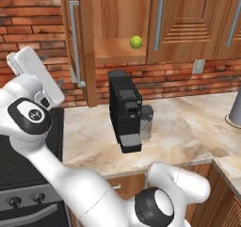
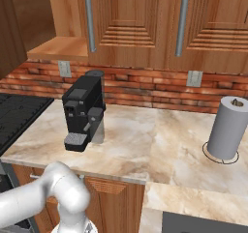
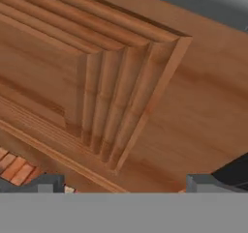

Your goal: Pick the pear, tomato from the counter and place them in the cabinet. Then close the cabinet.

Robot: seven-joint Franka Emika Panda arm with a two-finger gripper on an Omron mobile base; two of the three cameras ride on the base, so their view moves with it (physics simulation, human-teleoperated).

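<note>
Pear (image 1: 136, 42) sits on the open cabinet (image 1: 113, 52) shelf.

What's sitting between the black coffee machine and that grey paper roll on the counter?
Nothing: in the right base view, bare counter stretches between the coffee machine and the paper roll.

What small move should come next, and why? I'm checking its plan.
Probably press the open gripper against the cabinet door and start swinging it shut: the door stands open, a wooden panel is close ahead of the hand, and the pear already sits on the shelf.
</note>
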